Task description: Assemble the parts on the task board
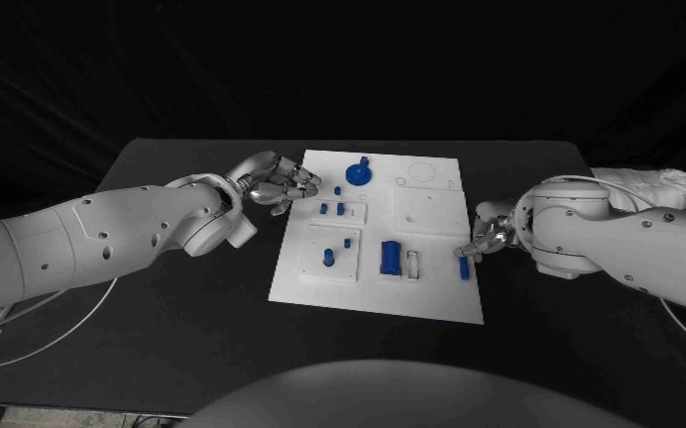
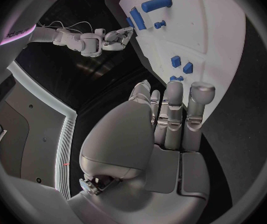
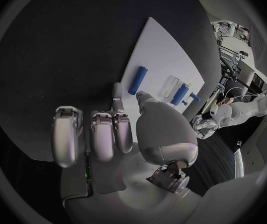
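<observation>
The white task board (image 1: pixel 429 294) lies mid-table with several blue parts on it. A round knob (image 1: pixel 358 172) stands near its far edge, a blue block (image 1: pixel 391 256) lies beside a white slot (image 1: pixel 414 264), and a blue bar (image 1: pixel 463 267) lies by the right edge. My left hand (image 1: pixel 279 188) hovers at the board's far left edge, holding nothing, its fingers (image 2: pixel 173 114) stretched toward the board (image 2: pixel 220 40). My right hand (image 1: pixel 484 240) hangs just off the right edge, empty, with its fingers (image 3: pixel 118 134) close to the blue bar (image 3: pixel 137 79).
Small blue pieces (image 1: pixel 332 209) sit in a raised plate near my left hand, and two more (image 1: pixel 332 255) in the plate in front of it. Bare black table (image 1: pixel 186 299) surrounds the board. A white cable (image 1: pixel 57 334) trails by my left arm.
</observation>
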